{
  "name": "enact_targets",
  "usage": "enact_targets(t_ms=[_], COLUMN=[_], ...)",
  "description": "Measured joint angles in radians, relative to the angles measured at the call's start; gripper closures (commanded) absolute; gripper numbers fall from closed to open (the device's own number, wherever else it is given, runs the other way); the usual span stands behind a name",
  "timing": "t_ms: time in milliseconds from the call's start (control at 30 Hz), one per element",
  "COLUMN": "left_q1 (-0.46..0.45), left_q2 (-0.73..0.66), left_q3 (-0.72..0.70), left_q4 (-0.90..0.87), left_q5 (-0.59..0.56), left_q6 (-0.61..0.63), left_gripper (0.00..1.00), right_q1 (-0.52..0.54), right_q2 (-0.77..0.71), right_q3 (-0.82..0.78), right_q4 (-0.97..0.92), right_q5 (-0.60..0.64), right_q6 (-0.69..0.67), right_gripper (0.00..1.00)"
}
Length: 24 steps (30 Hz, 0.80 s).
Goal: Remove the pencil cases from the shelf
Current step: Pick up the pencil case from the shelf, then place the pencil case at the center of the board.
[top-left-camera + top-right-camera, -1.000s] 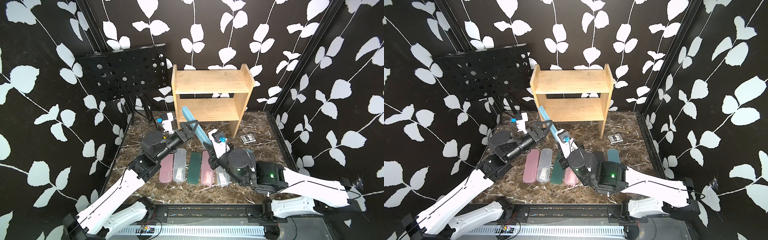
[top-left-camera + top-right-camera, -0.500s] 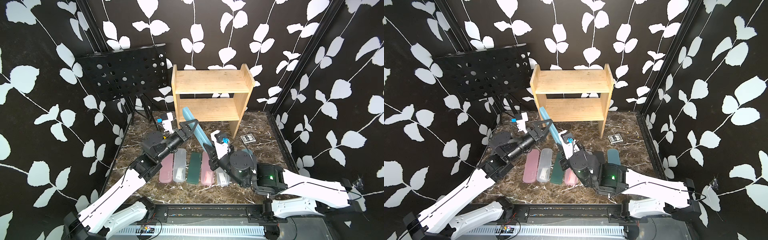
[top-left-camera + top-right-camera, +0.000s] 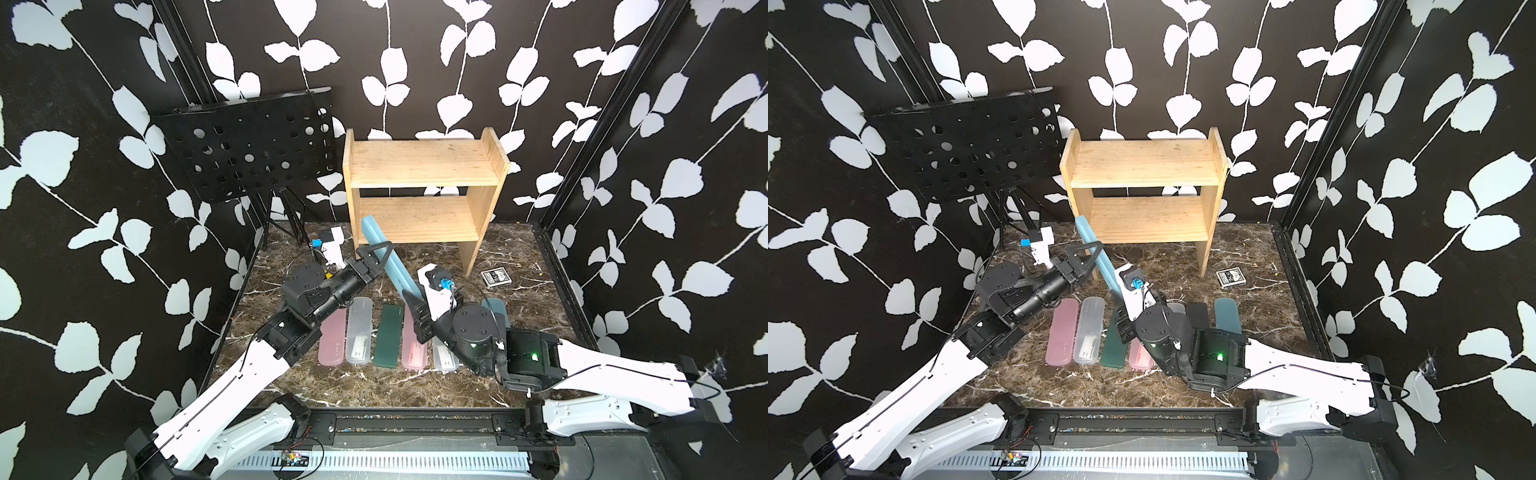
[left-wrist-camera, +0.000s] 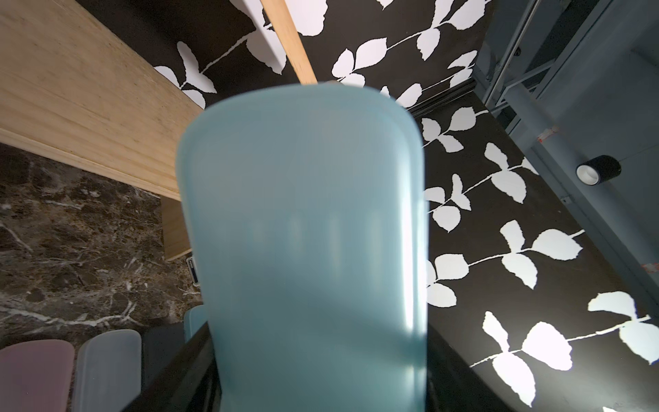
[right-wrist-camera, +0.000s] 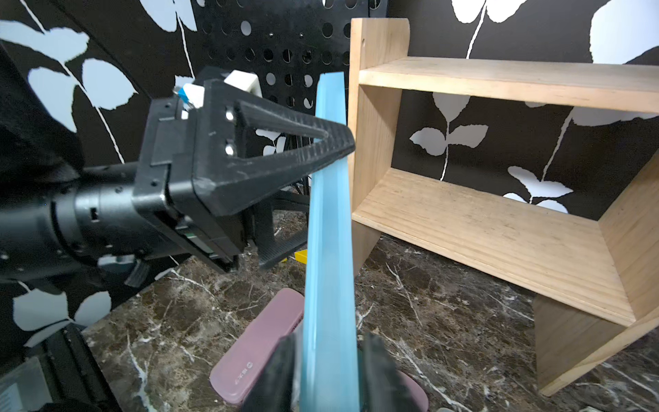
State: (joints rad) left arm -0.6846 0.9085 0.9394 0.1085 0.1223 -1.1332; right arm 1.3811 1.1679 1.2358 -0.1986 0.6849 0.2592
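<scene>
Looks like a handover of the last case: smooth, flat, round-cornered light blue pencil case (image 3: 398, 272) tilted in mid-air at the near left corner of the bare pine shelf (image 3: 415, 216). Left hand (image 3: 384, 250) flanking its middle, right hand (image 3: 409, 296) its lower end; true clamping impossible to tell. Next: one firm grip, then laying down beside the other cases (image 3: 388, 332) on the marbled tabletop (image 3: 532, 320).

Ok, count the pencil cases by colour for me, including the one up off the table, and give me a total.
pink cases: 2
frosted clear cases: 2
dark green case: 1
black case: 1
teal case: 1
light blue case: 1
Total: 8
</scene>
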Motion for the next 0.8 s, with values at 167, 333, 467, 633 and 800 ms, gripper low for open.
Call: enact_targets(t_ms=[167, 333, 467, 633, 800], left_q1=[0.000, 0.001, 0.023, 0.124, 0.241], left_q2=[-0.067, -0.089, -0.014, 0.188, 0.444], left_q3=[0.006, 0.126, 0.308, 0.433, 0.368], left_q4=[-0.154, -0.489, -0.811, -1.114, -1.228], left_q5=[-0.082, -0.222, -0.367, -0.471, -0.512], left_q6=[0.124, 0.349, 0.552, 0.745, 0.879], left_gripper=[0.41, 0.41, 0.39, 0.36, 0.48], right_q1=[0.000, -0.006, -0.018, -0.045, -0.072], right_q2=[-0.016, -0.120, -0.257, -0.385, -0.436], right_q3=[-0.029, -0.101, -0.152, -0.204, -0.245], right_q4=[0.006, -0.005, -0.027, -0.074, -0.127], right_q5=[0.021, 0.050, 0.087, 0.120, 0.123], right_q6=[0.007, 0.023, 0.043, 0.075, 0.111], right_gripper=[0.01, 0.01, 0.01, 0.01, 0.01])
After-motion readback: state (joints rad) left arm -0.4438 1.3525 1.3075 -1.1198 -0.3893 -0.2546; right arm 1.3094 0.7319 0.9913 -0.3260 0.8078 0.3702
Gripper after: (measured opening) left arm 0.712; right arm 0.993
